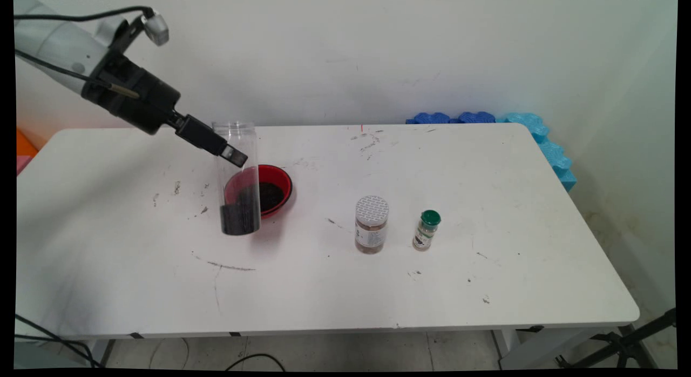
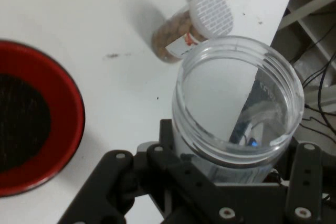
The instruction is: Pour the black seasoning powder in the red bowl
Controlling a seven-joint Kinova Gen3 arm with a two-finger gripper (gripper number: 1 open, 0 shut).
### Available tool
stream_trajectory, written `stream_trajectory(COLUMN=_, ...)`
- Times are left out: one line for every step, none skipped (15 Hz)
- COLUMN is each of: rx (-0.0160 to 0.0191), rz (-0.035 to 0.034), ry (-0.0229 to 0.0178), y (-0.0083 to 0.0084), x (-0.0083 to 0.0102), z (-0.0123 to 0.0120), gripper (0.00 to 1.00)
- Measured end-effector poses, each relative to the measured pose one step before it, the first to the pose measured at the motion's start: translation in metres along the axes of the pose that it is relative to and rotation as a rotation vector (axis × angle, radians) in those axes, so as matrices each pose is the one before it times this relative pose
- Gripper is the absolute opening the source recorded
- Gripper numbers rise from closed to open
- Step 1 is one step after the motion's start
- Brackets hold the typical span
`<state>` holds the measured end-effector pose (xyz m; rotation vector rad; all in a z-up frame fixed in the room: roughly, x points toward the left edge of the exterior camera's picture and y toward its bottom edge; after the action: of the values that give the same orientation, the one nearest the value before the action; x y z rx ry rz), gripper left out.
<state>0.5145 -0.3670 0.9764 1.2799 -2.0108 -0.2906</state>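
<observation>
white table (image 1: 486, 204), blue foam (image 1: 540, 134), pale wall (image 1: 378, 53)

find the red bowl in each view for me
Main view: the red bowl sits left of centre on the table, just behind the clear jar that the gripper holds.
Hand view: at the left edge, partly cut off.
Shared landmark: the white-lidded spice jar.
</observation>
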Motion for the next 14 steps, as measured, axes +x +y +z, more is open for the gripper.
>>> stream_trajectory(rx=0.0017, rz=-0.02768, ry=-0.00477, y=-0.00299, x=-0.00141, z=0.00241, gripper=0.0)
stream_trajectory(rx=0.00275, rz=-0.02601, ry=-0.00497, y=-0.00319, x=-0.0012, z=0.00243, gripper=0.0)
stream_trajectory(rx=0.00411, rz=-0.02635, ry=-0.00419, y=-0.00364, x=-0.00124, z=0.0023, gripper=0.0)
stream_trajectory(rx=0.00443, rz=-0.02539, ry=-0.00389, y=-0.0037, x=-0.00093, z=0.00241, gripper=0.0)
stream_trajectory(rx=0.00592, rz=-0.02956, ry=-0.00394, y=-0.00471, x=-0.0006, z=0.00313, gripper=0.0)
stream_trajectory(rx=0.0038, rz=-0.0193, ry=-0.00197, y=-0.00318, x=-0.00041, z=0.00187, gripper=0.0)
stream_trajectory(rx=0.0061, rz=-0.02659, ry=-0.00517, y=-0.00479, x=-0.00075, z=0.0028, gripper=0.0)
stream_trajectory(rx=0.00575, rz=-0.02751, ry=-0.00764, y=-0.00518, x=-0.00021, z=0.00368, gripper=0.0)
stream_trajectory(rx=0.00406, rz=-0.02576, ry=-0.00652, y=-0.00494, x=0.00007, z=0.00376, gripper=0.0)
stream_trajectory(rx=0.00073, rz=-0.02413, ry=-0.0038, y=-0.00383, x=0.00047, z=0.00319, gripper=0.0)
stream_trajectory(rx=-0.00059, rz=-0.0168, ry=-0.00231, y=-0.00226, x=0.00036, z=0.00207, gripper=0.0)
stream_trajectory(rx=-0.00275, rz=-0.02913, ry=-0.00341, y=-0.003, x=0.00068, z=0.00313, gripper=0.0)
stream_trajectory(rx=-0.00371, rz=-0.03238, ry=-0.00382, y=-0.00266, x=0.00068, z=0.00316, gripper=0.0)
stream_trajectory(rx=-0.00411, rz=-0.03801, ry=-0.00344, y=-0.00261, x=0.00067, z=0.00295, gripper=0.0)
